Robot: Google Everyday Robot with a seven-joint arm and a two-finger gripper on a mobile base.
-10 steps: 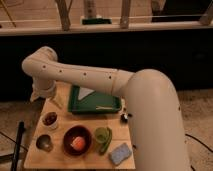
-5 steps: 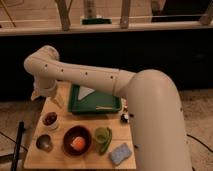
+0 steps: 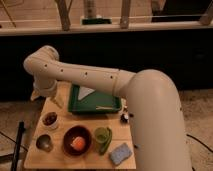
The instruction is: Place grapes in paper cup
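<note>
The paper cup (image 3: pixel 50 121) is a short white cup at the left of the small wooden table (image 3: pixel 55 161). The grapes (image 3: pixel 49 118) are dark reddish-brown lumps and lie inside its rim. My gripper (image 3: pixel 54 99) hangs from the pale arm (image 3: pixel 85 75) just above and behind the cup, over the table's back left corner. It is apart from the cup and nothing shows in it.
A green tray (image 3: pixel 95 102) lies at the back of the table. A grey metal cup (image 3: pixel 44 142), a brown bowl (image 3: pixel 77 141) with an orange lump, a green cup (image 3: pixel 102 135) and a blue sponge (image 3: pixel 120 154) stand along the front. My arm's bulky body (image 3: pixel 155 125) fills the right.
</note>
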